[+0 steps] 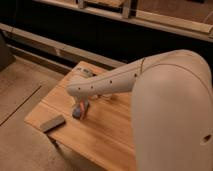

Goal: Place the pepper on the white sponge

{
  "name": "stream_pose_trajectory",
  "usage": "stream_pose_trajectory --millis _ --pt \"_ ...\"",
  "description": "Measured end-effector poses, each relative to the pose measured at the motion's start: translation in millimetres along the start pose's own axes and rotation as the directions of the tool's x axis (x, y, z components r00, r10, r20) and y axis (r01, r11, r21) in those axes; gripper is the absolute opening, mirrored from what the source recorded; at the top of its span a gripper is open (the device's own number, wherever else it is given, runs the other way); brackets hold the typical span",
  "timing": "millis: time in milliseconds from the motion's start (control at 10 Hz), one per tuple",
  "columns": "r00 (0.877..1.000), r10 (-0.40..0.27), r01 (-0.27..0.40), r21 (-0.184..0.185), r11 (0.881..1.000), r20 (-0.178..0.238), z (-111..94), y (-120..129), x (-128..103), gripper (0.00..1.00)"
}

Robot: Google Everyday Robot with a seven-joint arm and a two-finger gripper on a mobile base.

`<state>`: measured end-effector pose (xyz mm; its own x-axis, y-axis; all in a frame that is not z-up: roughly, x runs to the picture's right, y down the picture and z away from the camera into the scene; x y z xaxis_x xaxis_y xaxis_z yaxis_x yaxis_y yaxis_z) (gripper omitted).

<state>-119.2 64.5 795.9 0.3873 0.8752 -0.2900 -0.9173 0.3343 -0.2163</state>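
The end effector (82,104) hangs low over the left-middle of the wooden counter (115,132), tucked beneath the rounded end of the big white arm (125,80), which reaches in from the right and covers most of it. Whether it is spread or closed I cannot tell from here. Right under it sits the white sponge (77,112), a small squarish bluish-grey block lying on the wood. The pepper (83,108), a thin orange-red streak, shows against the sponge's right side, running down from beneath the arm's tip; it touches or overlaps the block, though I cannot say whether it rests on top or leans along the edge. Nearer the front left corner of the counter, apart from the sponge, a longer, flatter grey block (52,122) lies at an angle. Behind the counter a dark wall runs across with a pale ledge (35,37) along it.
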Motion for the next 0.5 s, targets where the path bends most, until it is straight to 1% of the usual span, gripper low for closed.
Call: stream_pose_trajectory --millis 500 --pt "1.000 -0.004 0.004 -0.002 1.000 0.000 0.2 2.7 -0.2 0.80"
